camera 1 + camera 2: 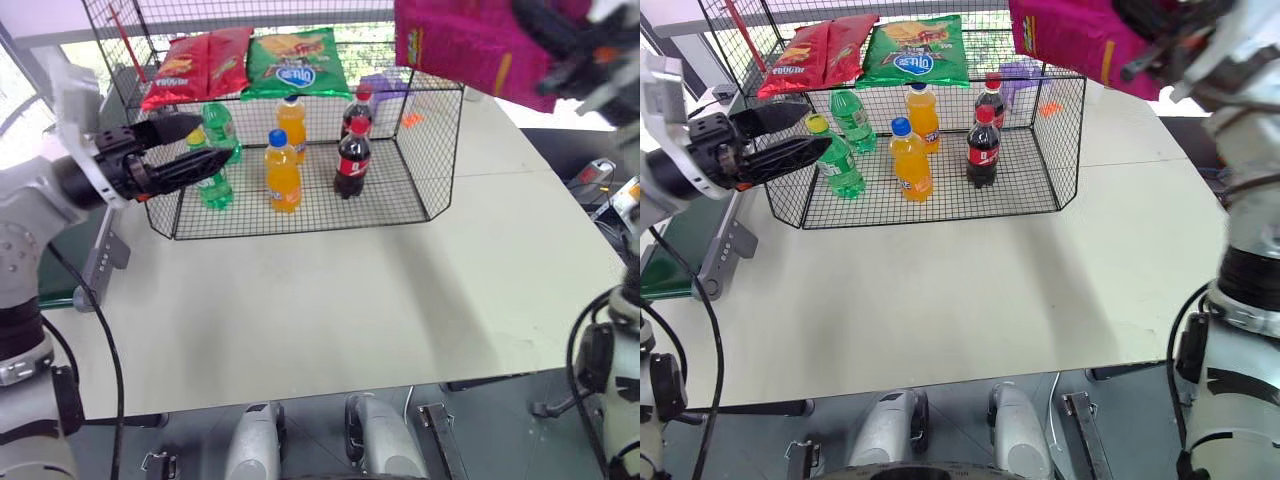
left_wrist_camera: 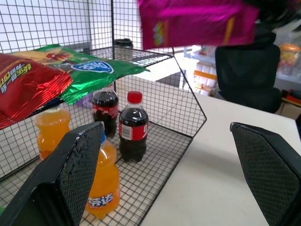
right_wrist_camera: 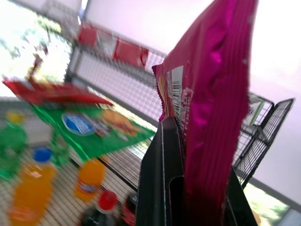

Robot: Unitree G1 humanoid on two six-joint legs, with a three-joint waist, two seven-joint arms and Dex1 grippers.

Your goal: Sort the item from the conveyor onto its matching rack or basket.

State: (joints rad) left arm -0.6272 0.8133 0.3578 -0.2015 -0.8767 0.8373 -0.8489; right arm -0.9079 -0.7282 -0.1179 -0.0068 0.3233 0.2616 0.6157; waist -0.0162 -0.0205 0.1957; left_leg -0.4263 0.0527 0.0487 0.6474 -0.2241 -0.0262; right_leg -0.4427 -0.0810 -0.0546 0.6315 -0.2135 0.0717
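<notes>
Right wrist view shows the right gripper (image 3: 197, 188) clamped on the pink bag (image 3: 211, 94), high over the rack (image 1: 420, 190); the thin edge could slip. Left gripper (image 1: 185, 150) gapes empty.

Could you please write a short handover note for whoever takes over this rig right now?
Right gripper: shut on the magenta snack bag, held in the air above the right end of the black wire rack.
Left gripper: open, empty, hovering in front of the rack's left end.
Rack: red chip bags and a green chip bag lie on the upper level; green, orange and cola bottles stand on the lower level.
Done: the bag is picked up and carried to the rack.
Left: set it on the upper level, probably in the free spot to the right of the green bag, then release.
</notes>
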